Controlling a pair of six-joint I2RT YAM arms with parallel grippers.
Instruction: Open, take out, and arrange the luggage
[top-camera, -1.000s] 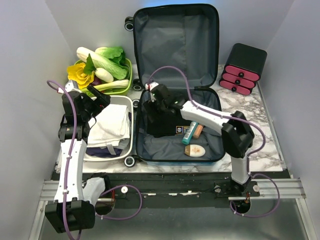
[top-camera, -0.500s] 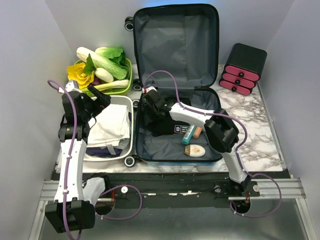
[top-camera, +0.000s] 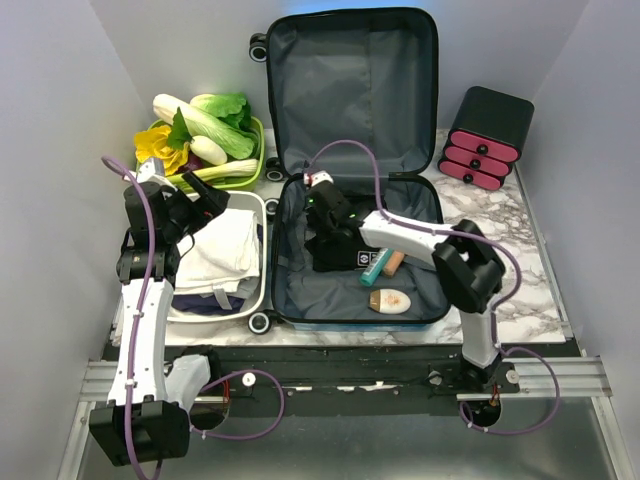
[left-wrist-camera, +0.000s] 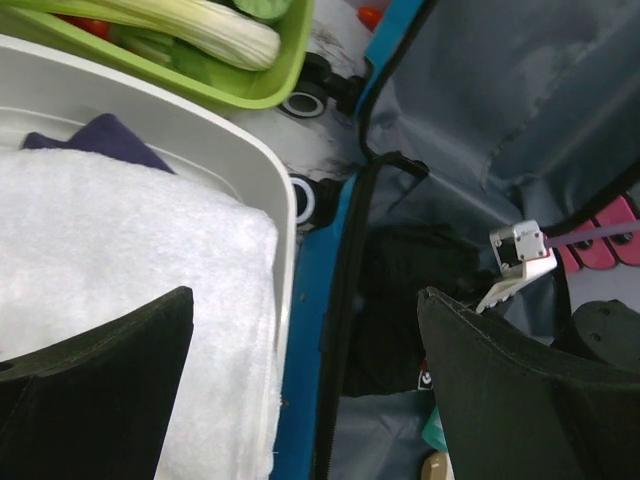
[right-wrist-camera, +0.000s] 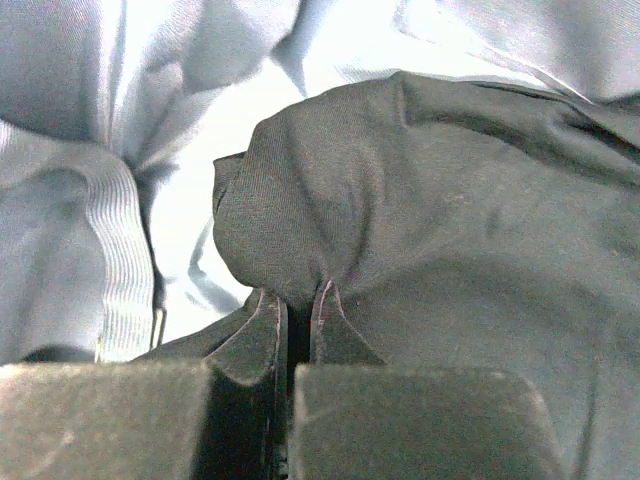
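Note:
The blue luggage (top-camera: 283, 300) lies open, its grey-lined lid (top-camera: 350, 90) standing up at the back. Inside lie a black garment (top-camera: 335, 255), a teal tube (top-camera: 378, 265) and a beige bottle (top-camera: 390, 301). My right gripper (top-camera: 322, 205) reaches into the base near its back left and is shut on a pinched fold of the black garment (right-wrist-camera: 420, 200); the right gripper (right-wrist-camera: 297, 290) has its fingertips nearly together around the cloth. My left gripper (top-camera: 205, 200) hangs open over the white bin's right rim (left-wrist-camera: 285, 215), nothing between the left gripper (left-wrist-camera: 300, 300) fingers.
A white bin (top-camera: 262, 250) holding a folded white towel (top-camera: 225, 250) sits left of the luggage. A green tray (top-camera: 258, 150) of vegetables stands behind it. A black box with pink drawers (top-camera: 485, 135) is at the back right on the marble top.
My right gripper has gone from open to shut, pinching the black garment, and shifted slightly right inside the luggage. The left arm has hardly moved.

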